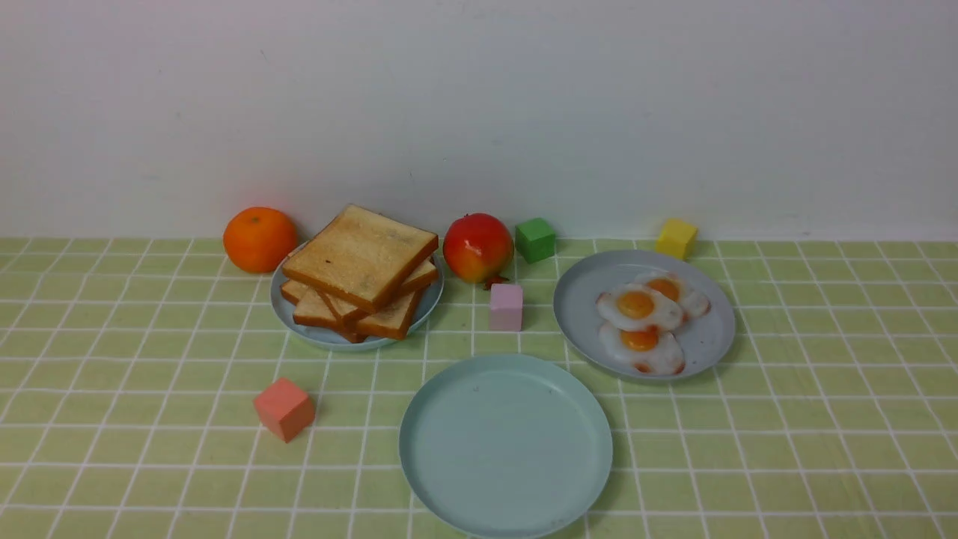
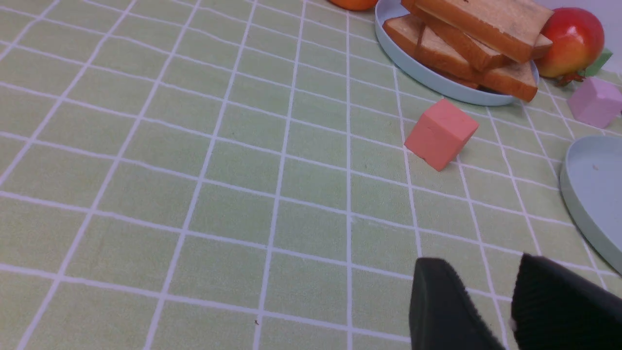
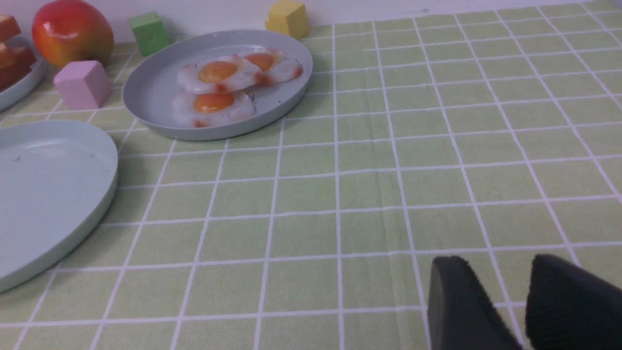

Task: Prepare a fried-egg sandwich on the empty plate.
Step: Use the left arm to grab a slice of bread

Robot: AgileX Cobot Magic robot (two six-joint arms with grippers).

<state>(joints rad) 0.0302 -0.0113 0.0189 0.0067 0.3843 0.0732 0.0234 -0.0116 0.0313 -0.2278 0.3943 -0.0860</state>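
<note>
The empty plate (image 1: 506,445) sits at the near middle of the tabletop (image 1: 823,419) with nothing on it. The toast slices (image 1: 361,258) are piled on a blue plate (image 1: 323,338) back-left of it, and the lower ones are mostly buried, so it's hard to count them. The fried eggs (image 1: 640,305) overlap on a greyer plate (image 1: 584,307) back-right of it, the rear one half covered. No arms show from the front. The left pincer (image 2: 481,272) and right pincer (image 3: 495,267) are just black tips cut off by the frame, each parted a little with nothing between
</note>
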